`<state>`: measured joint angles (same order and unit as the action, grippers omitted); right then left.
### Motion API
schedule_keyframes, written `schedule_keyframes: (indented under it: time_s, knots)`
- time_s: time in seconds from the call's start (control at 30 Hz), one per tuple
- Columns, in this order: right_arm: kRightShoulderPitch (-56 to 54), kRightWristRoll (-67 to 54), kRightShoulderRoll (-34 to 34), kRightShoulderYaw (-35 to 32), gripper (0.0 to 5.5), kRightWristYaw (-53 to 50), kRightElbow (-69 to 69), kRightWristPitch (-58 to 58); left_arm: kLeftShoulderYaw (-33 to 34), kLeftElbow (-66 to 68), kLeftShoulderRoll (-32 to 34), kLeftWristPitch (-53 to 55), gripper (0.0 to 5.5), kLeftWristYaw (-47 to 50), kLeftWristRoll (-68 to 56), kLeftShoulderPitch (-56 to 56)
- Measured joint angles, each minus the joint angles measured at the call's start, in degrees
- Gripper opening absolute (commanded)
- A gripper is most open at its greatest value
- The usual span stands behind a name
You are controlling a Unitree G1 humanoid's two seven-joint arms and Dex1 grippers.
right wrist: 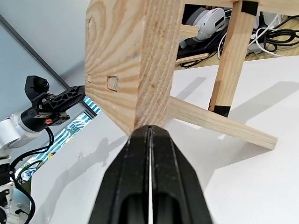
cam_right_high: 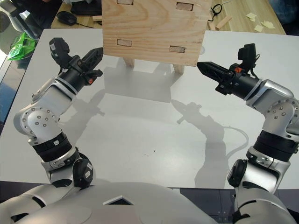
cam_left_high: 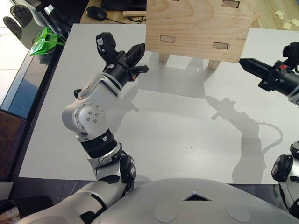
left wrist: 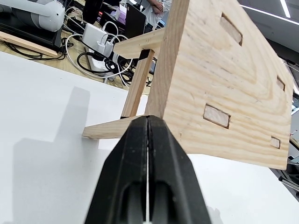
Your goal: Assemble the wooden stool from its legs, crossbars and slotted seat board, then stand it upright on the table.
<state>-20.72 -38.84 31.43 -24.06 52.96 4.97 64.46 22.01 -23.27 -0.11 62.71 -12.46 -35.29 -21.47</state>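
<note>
Now: pale wooden stool with slotted seat board point(cam_right_high: 149, 32) is tipped on its side at the far side of the flat white table point(cam_right_high: 154, 135), seat facing the robot. Left gripper point(cam_right_high: 97, 52) and right gripper point(cam_right_high: 202, 66) press against the seat's side edges by its near corners, each with fingers pressed together, holding the stool between them. Behind the table: wooden desk with black mouse point(cam_right_high: 66, 17), tangled cables point(left wrist: 93, 60), wood offcuts point(cam_right_high: 223, 22); green bag point(cam_right_high: 21, 45) off the left corner.

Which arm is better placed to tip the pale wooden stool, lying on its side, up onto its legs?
Neither. The right gripper, shut, has its tip at the lower corner of the pale wooden slotted seat board; the left gripper, also shut, touches the opposite edge.
</note>
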Motion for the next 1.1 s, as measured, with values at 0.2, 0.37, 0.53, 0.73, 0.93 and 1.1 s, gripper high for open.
schedule_keyframes:
  time_s: [0.2, 0.37, 0.53, 0.73, 0.93, 1.1]
  knots:
    - [-0.45, -2.41, -0.19, -0.39, 0.00, -0.08, 1.48, 0.07, 2.75, 0.02, -0.04, -1.10, 0.03, 0.02, -3.90, -0.38]
    - [-1.61, -3.09, -0.89, -1.23, 0.00, -0.96, 1.99, 0.09, 4.41, 0.32, -0.78, -1.80, 0.03, 0.99, -6.73, -1.30]
    - [-2.27, -6.09, -1.70, -2.24, 0.00, -1.62, 2.13, 0.27, 5.24, 1.23, -1.27, -3.56, 0.03, 2.36, -10.60, -3.07]
    - [-7.15, -15.41, -5.77, 5.06, 0.00, 0.93, 6.18, 2.10, -7.81, 1.27, -5.83, 1.85, 0.03, -1.84, -21.34, -6.51]
    - [-2.38, -14.12, -3.01, 8.42, 0.00, 1.47, 6.53, -1.89, -12.07, -0.72, -0.86, -0.17, 0.03, -2.48, -20.47, -1.50]
    - [-1.55, -14.26, -3.63, 7.09, 0.00, -1.97, 5.63, -5.18, -12.02, -1.38, -1.09, -5.08, 0.03, -2.06, -21.40, 0.66]
